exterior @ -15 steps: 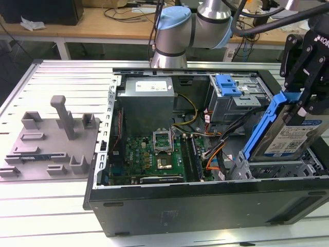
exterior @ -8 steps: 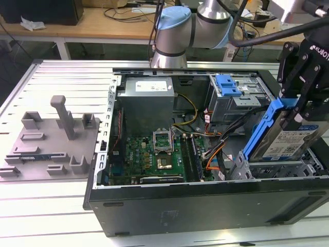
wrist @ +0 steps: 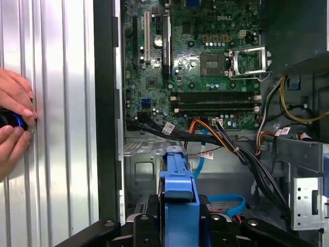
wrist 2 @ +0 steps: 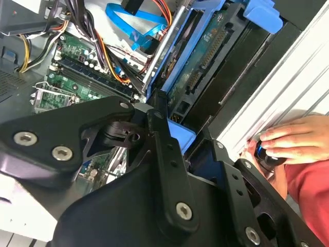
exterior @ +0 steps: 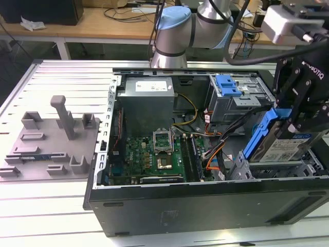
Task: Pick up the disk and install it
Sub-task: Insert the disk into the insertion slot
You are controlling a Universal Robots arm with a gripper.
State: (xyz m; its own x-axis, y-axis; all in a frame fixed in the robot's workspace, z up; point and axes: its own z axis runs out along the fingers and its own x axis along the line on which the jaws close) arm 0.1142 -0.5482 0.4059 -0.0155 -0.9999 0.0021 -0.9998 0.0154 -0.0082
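- Exterior view: the gripper pinches the disk, with its jaws pressed on either side of the blue carrier's upper edge.
- The disk is tilted, not flat. Its lower edge is at the metal drive bay, in the case corner nearest the camera on the exterior view's right. I cannot tell how far in it sits.
- First wrist view: the carrier's blue edge stands between the black fingers.
- Second wrist view: the disk's green circuit-board side faces the camera, close along the case wall.
- The open computer case lies on the ribbed metal table. The motherboard is mid-case and the power supply is at the far edge. Orange and black cables run between the board and the bay.
- A grey fixture plate lies near the table edge on the exterior view's left, well apart from the gripper.
- A person's hand rests on a small dark object on the table, just outside the case wall.
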